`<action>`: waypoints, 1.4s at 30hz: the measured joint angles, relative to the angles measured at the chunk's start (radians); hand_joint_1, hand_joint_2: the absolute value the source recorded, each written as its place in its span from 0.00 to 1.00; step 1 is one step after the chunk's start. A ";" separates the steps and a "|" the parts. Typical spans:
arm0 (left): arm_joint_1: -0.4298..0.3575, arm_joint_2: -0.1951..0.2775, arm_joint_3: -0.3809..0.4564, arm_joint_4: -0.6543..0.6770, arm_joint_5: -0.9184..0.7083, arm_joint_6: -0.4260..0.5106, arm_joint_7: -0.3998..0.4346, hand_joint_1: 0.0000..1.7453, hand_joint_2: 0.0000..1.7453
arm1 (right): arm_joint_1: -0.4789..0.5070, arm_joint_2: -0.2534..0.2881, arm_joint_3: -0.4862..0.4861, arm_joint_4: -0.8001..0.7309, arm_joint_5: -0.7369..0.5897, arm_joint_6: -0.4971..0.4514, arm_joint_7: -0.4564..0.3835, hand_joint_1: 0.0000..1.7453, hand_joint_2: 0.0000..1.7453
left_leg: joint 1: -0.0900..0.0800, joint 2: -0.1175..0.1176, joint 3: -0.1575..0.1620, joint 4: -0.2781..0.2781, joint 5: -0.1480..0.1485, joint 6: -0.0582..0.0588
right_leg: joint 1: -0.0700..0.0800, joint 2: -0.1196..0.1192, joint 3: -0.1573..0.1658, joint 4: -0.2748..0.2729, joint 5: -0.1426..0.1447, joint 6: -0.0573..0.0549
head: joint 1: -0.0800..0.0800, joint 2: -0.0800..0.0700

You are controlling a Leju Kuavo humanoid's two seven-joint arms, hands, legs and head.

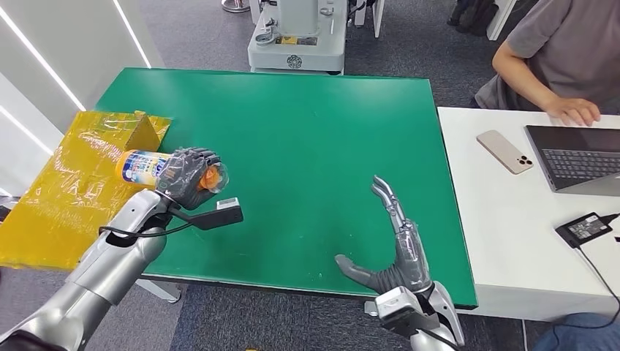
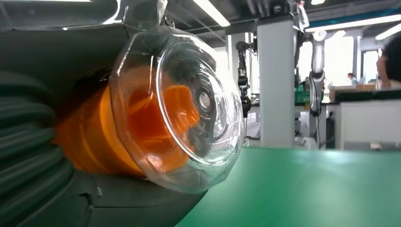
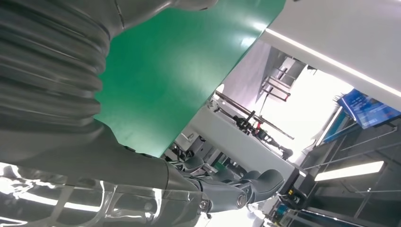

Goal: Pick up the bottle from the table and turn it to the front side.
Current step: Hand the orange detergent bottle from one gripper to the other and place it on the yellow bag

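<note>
Over the green table (image 1: pixel 314 146), near its left edge, your left hand (image 1: pixel 186 179) is wrapped around the bottle (image 1: pixel 146 167), held on its side above the surface. Right hand (image 1: pixel 395 245) hovers spread, holding nothing, near the table's front edge. Heads up: that smooth clear cap end (image 2: pixel 189 109) sticks out, so twisting could let it slide loose.

Green table (image 1: pixel 314 146) on grey carpet floor (image 1: pixel 212 29). White desk (image 1: pixel 504 219) just beside it, bearing laptop (image 1: pixel 577 157), phone (image 1: pixel 504 151), black adapter (image 1: pixel 583 228). Seated person (image 1: pixel 556 51) behind desk. Yellow wrapped board (image 1: pixel 66 183) on table. Grey machine base (image 1: pixel 296 44) beyond. Ceiling strip lights (image 2: pixel 213 12).
</note>
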 joint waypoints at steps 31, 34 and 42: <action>-0.069 -0.004 0.009 0.582 -0.101 0.220 0.021 1.00 1.00 | 0.003 0.015 0.000 -0.017 -0.005 0.006 0.004 0.00 1.00 | 0.000 0.001 0.000 -0.001 0.000 -0.001 | 0.000 0.001 0.000 0.000 0.000 -0.001 | 0.000 0.000; -0.069 -0.005 0.014 0.591 -0.114 0.238 0.021 0.97 1.00 | -0.004 0.019 0.000 -0.008 -0.008 0.008 0.002 0.00 1.00 | 0.000 0.000 0.000 -0.001 0.000 -0.001 | 0.000 0.001 0.000 0.000 0.000 -0.001 | 0.000 0.000; -0.069 -0.017 0.024 0.601 -0.138 0.238 0.040 0.00 1.00 | -0.014 0.031 0.000 0.008 -0.009 0.008 0.000 0.00 1.00 | 0.000 0.000 0.000 -0.001 0.000 -0.001 | 0.000 0.001 0.000 0.000 0.000 -0.001 | 0.000 0.000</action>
